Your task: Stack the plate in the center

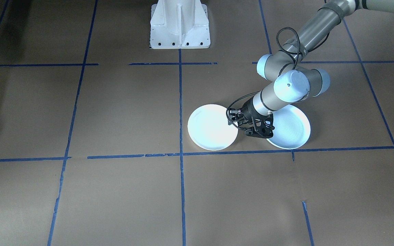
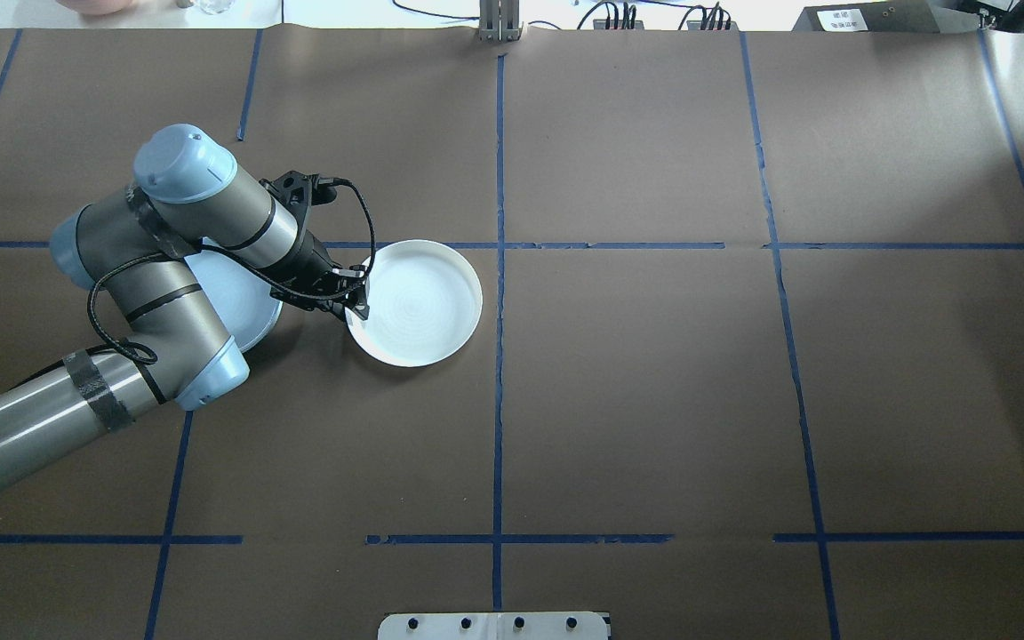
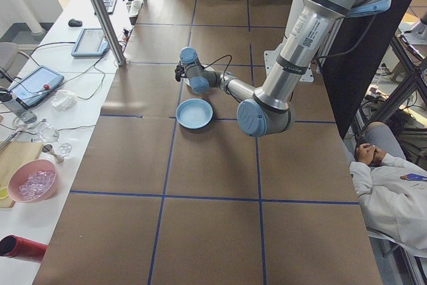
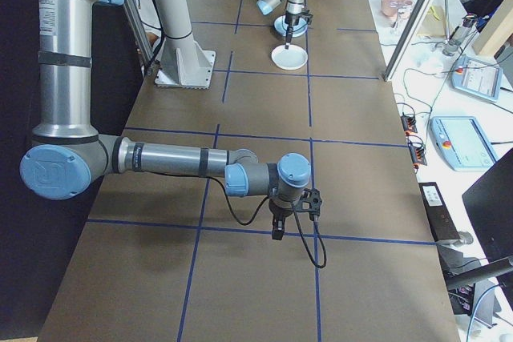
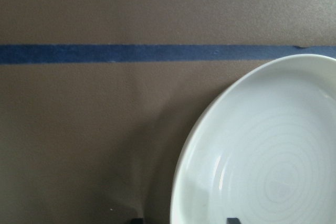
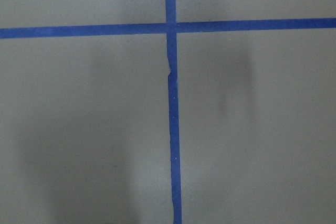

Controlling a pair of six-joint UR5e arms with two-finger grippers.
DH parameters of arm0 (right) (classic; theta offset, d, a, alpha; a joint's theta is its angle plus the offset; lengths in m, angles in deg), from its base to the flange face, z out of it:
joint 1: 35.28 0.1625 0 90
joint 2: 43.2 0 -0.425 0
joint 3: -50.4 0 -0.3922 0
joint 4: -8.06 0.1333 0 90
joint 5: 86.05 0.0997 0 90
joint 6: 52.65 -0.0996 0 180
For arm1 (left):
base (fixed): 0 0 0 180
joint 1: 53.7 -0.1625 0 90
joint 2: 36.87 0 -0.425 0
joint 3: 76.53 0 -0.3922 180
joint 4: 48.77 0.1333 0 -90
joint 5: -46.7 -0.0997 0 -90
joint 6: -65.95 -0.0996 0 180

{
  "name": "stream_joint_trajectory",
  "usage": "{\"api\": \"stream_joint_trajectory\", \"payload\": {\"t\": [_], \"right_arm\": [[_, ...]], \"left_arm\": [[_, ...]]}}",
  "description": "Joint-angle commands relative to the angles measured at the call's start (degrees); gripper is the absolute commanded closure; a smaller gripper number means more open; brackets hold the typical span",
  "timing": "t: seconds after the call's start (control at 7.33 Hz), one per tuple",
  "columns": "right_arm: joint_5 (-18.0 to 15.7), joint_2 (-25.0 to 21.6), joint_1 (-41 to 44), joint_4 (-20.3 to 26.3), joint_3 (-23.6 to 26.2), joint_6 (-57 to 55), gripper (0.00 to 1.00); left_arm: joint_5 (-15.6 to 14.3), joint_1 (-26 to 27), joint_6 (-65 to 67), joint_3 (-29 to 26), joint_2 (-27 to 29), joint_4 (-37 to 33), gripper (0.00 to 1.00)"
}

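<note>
White plate [image 2: 414, 302]: flat on the brown table [image 2: 654, 400], rim up, just left of the centre tape line; round, no long axis.
Left gripper [image 2: 357, 300]: straddles its near rim, jaws either side, seemingly clamped, likely to drag it.
Second plate [image 2: 241, 298]: under the arm.
Right gripper [image 4: 276, 226]: empty, above bare table.

Overhead and front views face each other, sharing the plate [image 2: 414, 302]
</note>
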Motion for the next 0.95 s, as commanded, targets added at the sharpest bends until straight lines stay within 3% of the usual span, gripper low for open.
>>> {"api": "stream_joint_trajectory", "payload": {"t": [0.0,0.27,0.82], "right_arm": [[0.00,0.00,0.00,0.00,0.01,0.00,0.00],[0.00,0.00,0.00,0.00,0.01,0.00,0.00],[0.00,0.00,0.00,0.00,0.01,0.00,0.00]], "left_arm": [[0.15,0.20,-0.06,0.07,-0.07,0.00,1.00],[1.38,5.53,-0.76,0.77,-0.68,-0.35,1.00],[8.66,17.50,-15.32,0.34,-8.04,0.52,1.00]]}}
